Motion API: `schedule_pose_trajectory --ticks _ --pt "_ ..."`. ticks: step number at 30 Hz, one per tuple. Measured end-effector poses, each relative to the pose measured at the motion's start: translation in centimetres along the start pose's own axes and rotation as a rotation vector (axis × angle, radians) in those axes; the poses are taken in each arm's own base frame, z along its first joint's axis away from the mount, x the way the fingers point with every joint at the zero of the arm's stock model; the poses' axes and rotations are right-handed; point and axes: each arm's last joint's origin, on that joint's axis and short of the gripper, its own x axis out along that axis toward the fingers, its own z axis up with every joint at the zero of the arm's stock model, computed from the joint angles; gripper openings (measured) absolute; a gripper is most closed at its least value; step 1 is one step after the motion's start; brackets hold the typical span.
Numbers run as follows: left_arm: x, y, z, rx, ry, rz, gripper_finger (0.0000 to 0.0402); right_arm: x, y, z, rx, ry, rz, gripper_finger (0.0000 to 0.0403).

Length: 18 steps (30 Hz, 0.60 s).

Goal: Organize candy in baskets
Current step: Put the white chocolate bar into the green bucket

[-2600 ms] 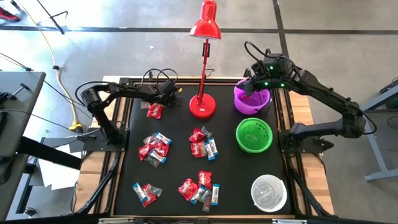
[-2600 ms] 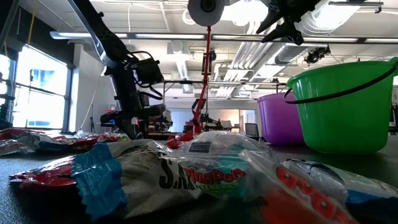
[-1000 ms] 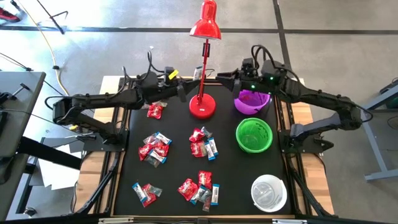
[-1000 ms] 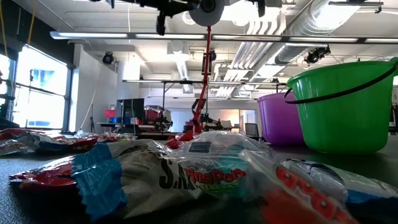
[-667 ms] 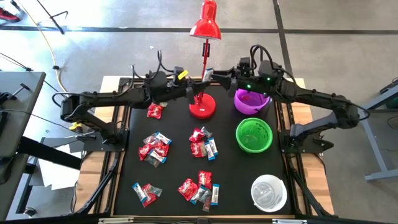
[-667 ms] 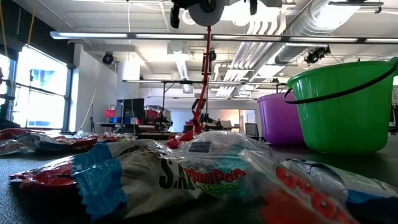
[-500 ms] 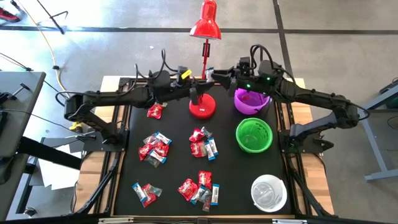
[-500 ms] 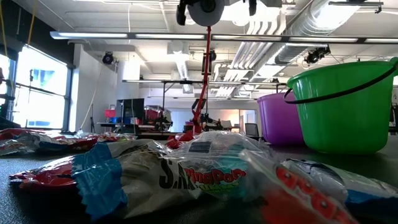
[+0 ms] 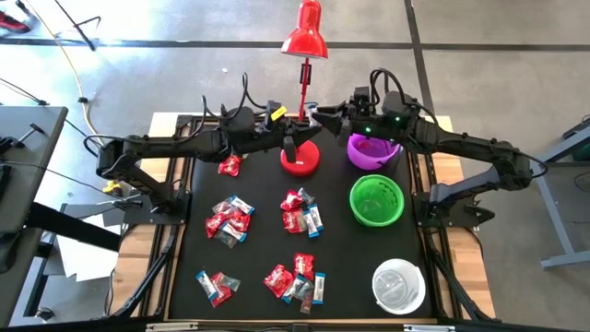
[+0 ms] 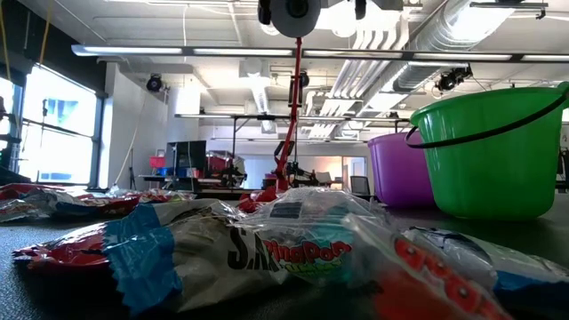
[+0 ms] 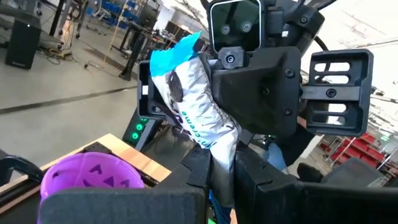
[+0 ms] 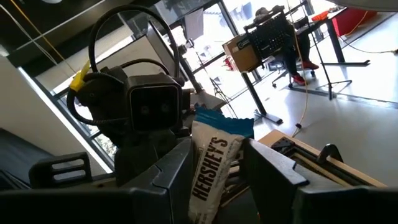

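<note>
My two grippers meet in the air beside the red lamp's pole, above its base [image 9: 300, 159], at the table's far middle. My left gripper [image 11: 221, 177] is shut on a silvery candy with a blue end [image 11: 199, 106]. My right gripper [image 12: 214, 171] faces it, open, with one finger on each side of that same candy [image 12: 214, 158]. The purple basket [image 9: 373, 150], green basket [image 9: 376, 200] and white basket [image 9: 398, 285] stand in a row along the right side. More candy lies on the mat in small heaps [image 9: 229, 219], [image 9: 300, 214], [image 9: 295, 277]. My left gripper pinches one end of the wrapper [image 11: 222, 155] between its two fingers, coming level from the table's left. The rest of the wrapper sticks out past the fingertips, its blue end [image 11: 177, 53] farthest out, lifted clear of the table. Whether my right gripper's fingers [image 12: 177, 168] touch the wrapper, I cannot tell.
The lamp's pole [image 9: 302, 92] and shade [image 9: 306, 37] stand right beside both grippers. A red candy [image 9: 229, 164] lies near the lamp's base, and another heap [image 9: 214, 284] lies at the near left. The purple basket [image 11: 93, 177] sits just below and beyond the right gripper.
My left gripper has carried the candy toward the table's right and slightly up, to the lamp pole and my right gripper, rolling a little. The wrapper's free end now stands between my right gripper's fingers.
</note>
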Motion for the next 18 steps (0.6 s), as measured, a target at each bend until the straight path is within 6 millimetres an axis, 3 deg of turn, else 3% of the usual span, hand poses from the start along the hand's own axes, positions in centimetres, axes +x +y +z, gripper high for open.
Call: schedule_pose_trajectory --ticks 10,18 --pt "0.0 0.5 -0.1 -0.007 0.024 0.028 0.0019 0.0 1.1 -0.3 0.008 -0.013 0.045 0.0127" --pt "0.0 0.6 0.0 -0.011 0.022 0.032 0.0019 0.0 1.6 -0.4 0.002 -0.018 0.061 0.0035"
